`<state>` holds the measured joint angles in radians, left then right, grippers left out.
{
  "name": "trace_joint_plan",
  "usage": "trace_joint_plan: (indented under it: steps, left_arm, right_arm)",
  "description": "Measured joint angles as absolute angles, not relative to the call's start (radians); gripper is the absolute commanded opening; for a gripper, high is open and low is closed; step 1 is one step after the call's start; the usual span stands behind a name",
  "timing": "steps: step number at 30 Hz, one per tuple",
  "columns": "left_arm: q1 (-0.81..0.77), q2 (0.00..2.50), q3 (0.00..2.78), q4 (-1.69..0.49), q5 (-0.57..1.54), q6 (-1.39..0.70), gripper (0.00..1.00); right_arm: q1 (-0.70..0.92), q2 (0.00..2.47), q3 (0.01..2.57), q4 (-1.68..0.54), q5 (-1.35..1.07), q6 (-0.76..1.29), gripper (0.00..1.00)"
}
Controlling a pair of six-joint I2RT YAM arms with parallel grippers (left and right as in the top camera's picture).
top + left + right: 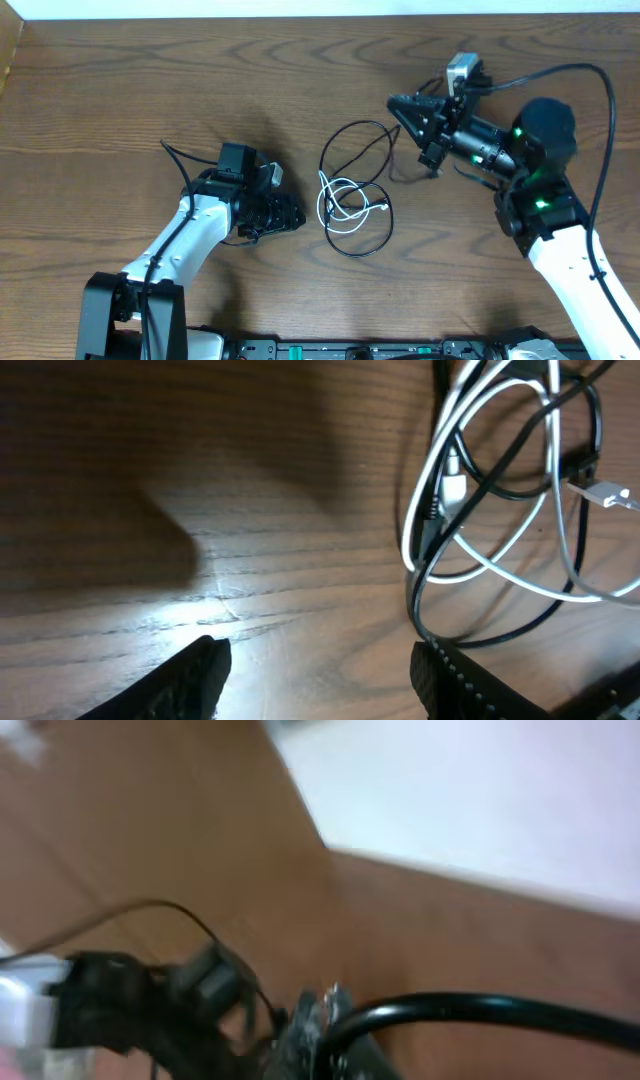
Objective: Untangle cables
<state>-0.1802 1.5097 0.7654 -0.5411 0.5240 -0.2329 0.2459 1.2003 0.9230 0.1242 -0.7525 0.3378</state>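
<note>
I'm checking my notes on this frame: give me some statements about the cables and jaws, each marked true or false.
1. The white cable lies tangled with a black cable on the table. True.
2. The left gripper has its jaws shut on the white cable. False: the jaws stand open, short of the cables, holding nothing.
3. The right gripper has its jaws shut. True.
4. The table is white. False: it is brown wood.
</note>
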Motion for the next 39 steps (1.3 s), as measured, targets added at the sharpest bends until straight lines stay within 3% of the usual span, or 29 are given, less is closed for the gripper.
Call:
trace_joint_plan:
  steps: [8,9,10,12,32,39]
  left_arm:
    - [-0.18,1.51,0.763,-0.541,0.512,-0.236,0.66]
    - [-0.18,1.51,0.764,-0.54,0.509,-0.236,0.66]
    - [-0.18,1.51,0.763,-0.54,0.506,-0.236,0.66]
    - [-0.18,1.51,0.763,-0.54,0.498,-0.236,0.66]
    - [-0.179,1.51,0.763,-0.511,0.392,-0.236,0.66]
    - [-0.179,1.51,0.763,-0.508,0.328,-0.236,0.75]
  right_arm:
    - [0.233,1.2,0.921,-0.387,-0.508,0.294,0.02]
    - [0.233,1.2,0.921,-0.432,-0.475,0.292,0.13]
    - [0.233,1.2,0.921,-0.47,-0.444,0.295,0.36]
    - [0.233,1.2,0.921,-0.534,-0.384,0.287,0.99]
    - [0.233,1.2,0.921,-0.64,-0.272,0.278,0.99]
    - [0.233,1.2,0.921,-0.64,-0.272,0.278,0.99]
